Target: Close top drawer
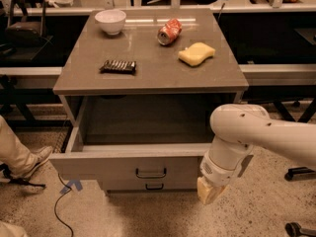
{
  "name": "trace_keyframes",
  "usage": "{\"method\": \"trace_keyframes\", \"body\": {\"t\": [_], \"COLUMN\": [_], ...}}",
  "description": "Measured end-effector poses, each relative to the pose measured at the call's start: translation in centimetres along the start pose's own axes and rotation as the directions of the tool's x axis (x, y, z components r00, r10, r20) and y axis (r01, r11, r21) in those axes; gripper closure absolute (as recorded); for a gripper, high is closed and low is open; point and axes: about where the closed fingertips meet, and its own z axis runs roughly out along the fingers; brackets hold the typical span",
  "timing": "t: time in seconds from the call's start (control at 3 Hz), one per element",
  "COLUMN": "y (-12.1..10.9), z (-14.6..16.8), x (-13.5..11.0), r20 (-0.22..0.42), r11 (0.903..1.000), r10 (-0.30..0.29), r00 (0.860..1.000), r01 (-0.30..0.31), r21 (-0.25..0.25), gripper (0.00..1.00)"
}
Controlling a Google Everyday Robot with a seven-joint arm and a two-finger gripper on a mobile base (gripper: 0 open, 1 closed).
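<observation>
The top drawer [108, 168] is a wide grey drawer pulled out of the grey cabinet, its inside empty. Its flat front panel carries a small dark loop handle [151, 173] at the middle. A lower drawer with a like handle [154, 186] shows just beneath it. My white arm comes in from the right, and the gripper [208, 191], with yellowish fingertips, hangs in front of the right end of the drawer's front panel, close to it or touching it.
On the cabinet top [148, 78] lie a white bowl [110, 20], a crushed red can [169, 31], a yellow sponge [196, 53] and a dark snack bar [117, 66]. A person's leg and shoe [19, 154] are at the left. Chair bases stand at the right.
</observation>
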Motion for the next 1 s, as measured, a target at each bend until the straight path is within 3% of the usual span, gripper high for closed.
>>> {"method": "trace_keyframes", "body": {"t": [0.33,0.67,1.0], "y": [-1.7,-4.4,-4.5], "z": [-1.0,-3.5,-3.6], "x": [-1.9,-5.9,-5.9], "r20": [0.064,0.165,0.167], "r11": [0.9986,0.9909,0.9906], "r10": [0.027,0.065,0.066], "r00": [0.998,0.984,0.984], "r01": [-0.03,-0.083,-0.084], "r21": [0.043,0.106,0.107], "gripper": [1.0,1.0,1.0]}}
